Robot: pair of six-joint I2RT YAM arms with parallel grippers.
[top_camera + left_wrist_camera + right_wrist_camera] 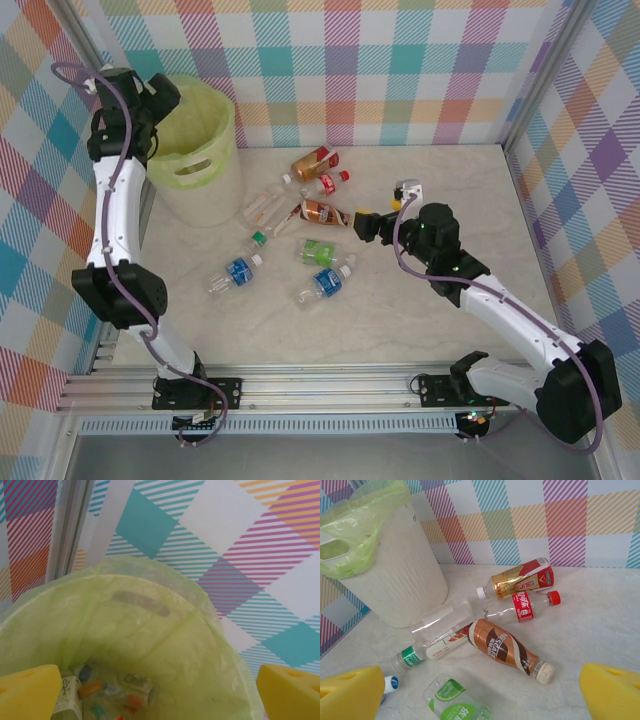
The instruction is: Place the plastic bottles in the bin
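Right wrist: right gripper (480, 686), jaws apart, is hovering by the brown Nescafe bottle (504, 648) lying right of the bin (395, 580); best straddling its middle crosswise. Left gripper (160, 695) is gaping above bin.

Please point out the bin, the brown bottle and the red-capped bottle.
bin (405, 575): right wrist view, side wall.
brown bottle (502, 647): right wrist view, label.
red-capped bottle (522, 606): right wrist view, red label.

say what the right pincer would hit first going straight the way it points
Most likely the back wall, straight ahead of the open right pincer; depth is hard to judge.
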